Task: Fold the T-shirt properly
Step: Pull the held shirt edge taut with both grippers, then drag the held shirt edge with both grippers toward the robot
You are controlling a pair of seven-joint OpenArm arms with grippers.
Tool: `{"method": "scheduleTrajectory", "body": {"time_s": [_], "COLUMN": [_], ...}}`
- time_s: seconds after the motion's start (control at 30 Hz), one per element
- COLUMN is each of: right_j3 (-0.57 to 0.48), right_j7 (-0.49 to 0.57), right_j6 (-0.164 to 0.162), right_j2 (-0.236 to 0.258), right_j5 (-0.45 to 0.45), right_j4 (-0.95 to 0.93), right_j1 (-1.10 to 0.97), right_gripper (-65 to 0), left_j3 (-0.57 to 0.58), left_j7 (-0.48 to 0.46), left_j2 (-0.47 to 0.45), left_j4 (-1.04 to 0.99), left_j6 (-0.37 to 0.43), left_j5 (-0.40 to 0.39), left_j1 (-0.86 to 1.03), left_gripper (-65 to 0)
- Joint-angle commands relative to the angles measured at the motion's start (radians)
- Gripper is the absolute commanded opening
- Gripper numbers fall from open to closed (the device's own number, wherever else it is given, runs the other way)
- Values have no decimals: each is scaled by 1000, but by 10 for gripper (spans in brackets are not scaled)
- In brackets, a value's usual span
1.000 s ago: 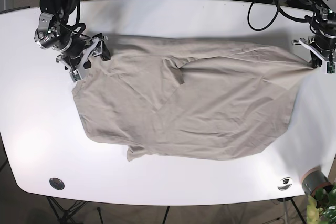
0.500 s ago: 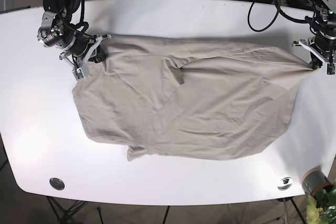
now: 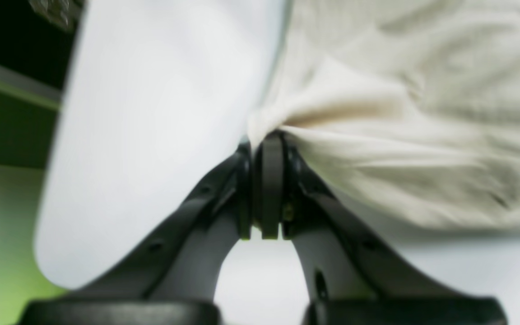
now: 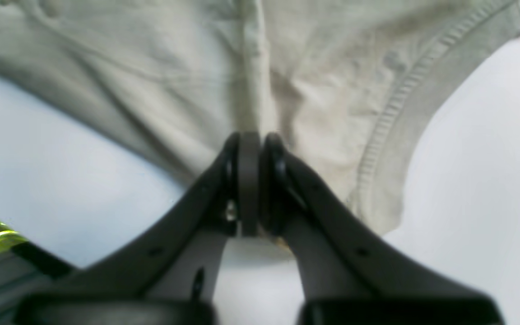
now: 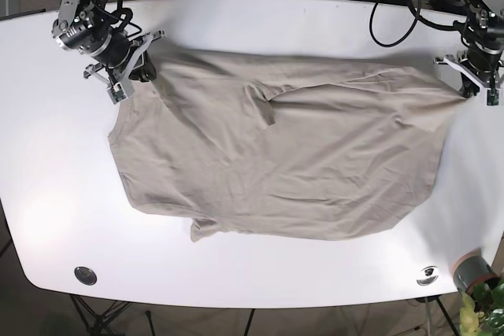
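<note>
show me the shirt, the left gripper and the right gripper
shirt point(image 5: 299, 163), base view, middle of the spread fabric
left gripper point(image 3: 262, 140), left wrist view, between the fingertips, shut on the shirt
right gripper point(image 4: 253, 137), right wrist view, between the fingertips, shut on the shirt

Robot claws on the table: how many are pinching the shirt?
2. The right end effector pinches the beige cotton T-shirt at its far corner on the base view's left; the left end effector pinches the opposite far corner.
</note>
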Motion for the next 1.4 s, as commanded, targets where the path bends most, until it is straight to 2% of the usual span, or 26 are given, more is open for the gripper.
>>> {"method": "scheduleTrajectory", "body": {"time_s": [0.0,0.13,0.23,0.43,0.57,0.87,1.17,1.23,1.37], "right_j3": [35,81,119,188,194,201,201,201,201], "right_j7": [15,15,15,11,11,11,11,11,15], "right_j6": [7,8,43,43,43,43,43,43,43], "right_j2": [-21,-53,-61,-62,-62,-47,-24,-9,-9], "right_j5": [14,14,14,14,14,6,3,-15,-65], "right_j4": [47,61,63,63,63,27,-35,-63,-98], "right_j1": [-30,-68,-105,-131,-127,-39,54,79,116], "right_gripper": [-629,-629,-629,-629,-629,-629,-629,-629,-629], "left_j3": [-18,-17,-21,-24,-15,0,98,100,103], "left_j7": [-13,-13,-13,-13,-13,-11,-11,-11,-11], "left_j2": [-14,-14,-14,-18,-15,-15,-49,-50,-72], "left_j4": [13,13,13,12,17,17,-25,-63,-128], "left_j6": [6,6,6,6,6,6,6,6,6], "left_j5": [-2,-6,-6,-2,-8,-2,0,0,7], "left_j1": [30,97,137,166,159,18,-42,-68,-111], "left_gripper": [-650,-650,-650,-650,-650,-650,-650,-650,-650]}}
